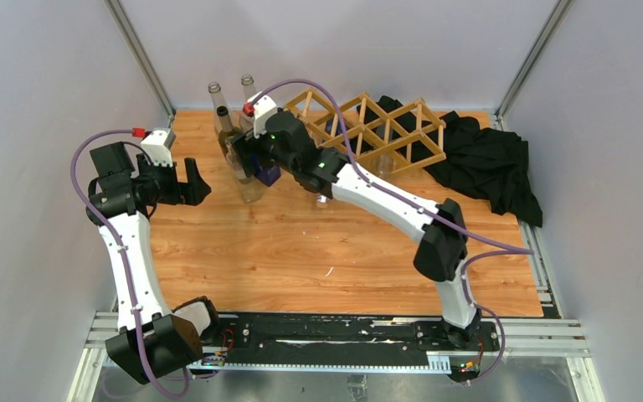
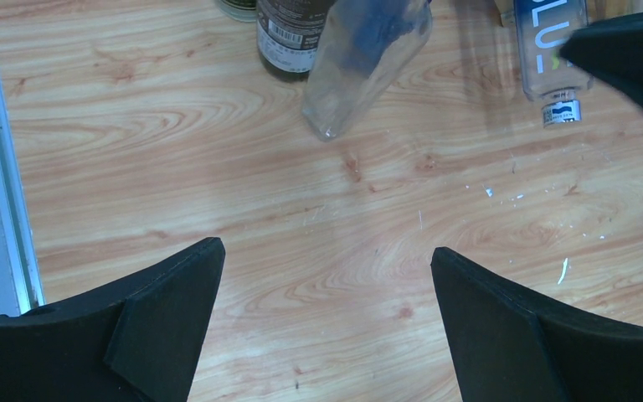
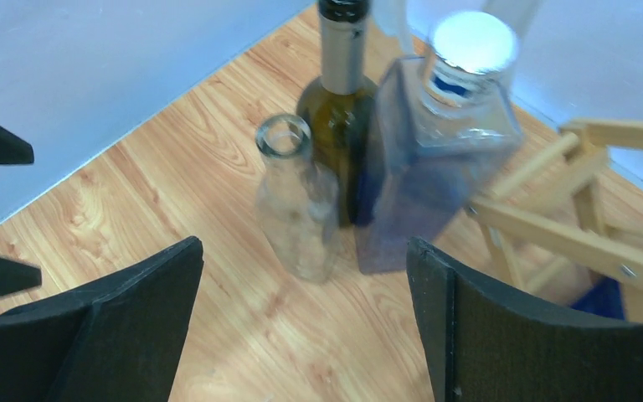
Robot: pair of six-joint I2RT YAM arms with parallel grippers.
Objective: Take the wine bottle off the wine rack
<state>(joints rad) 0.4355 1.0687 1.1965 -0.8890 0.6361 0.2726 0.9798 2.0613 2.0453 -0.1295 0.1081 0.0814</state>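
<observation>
The light wood lattice wine rack (image 1: pixel 381 130) stands at the back of the table; its corner also shows in the right wrist view (image 3: pixel 578 226). Left of it stand a dark green wine bottle (image 3: pixel 339 109), a clear glass bottle (image 3: pixel 295 201) and a blue square bottle with a silver cap (image 3: pixel 444 142). My right gripper (image 3: pixel 303 247) is open and empty, just above and in front of these bottles (image 1: pixel 247 159). My left gripper (image 2: pixel 326 251) is open and empty over bare wood, left of the bottles (image 1: pixel 192 182). I cannot make out a bottle in the rack; my right arm hides its left end.
A black cloth (image 1: pixel 486 159) lies behind and right of the rack. Two more clear bottles (image 1: pixel 218 105) stand at the back. A clear bottle with white lettering (image 2: pixel 552 59) lies under the right arm. Grey walls close in the left, back and right sides.
</observation>
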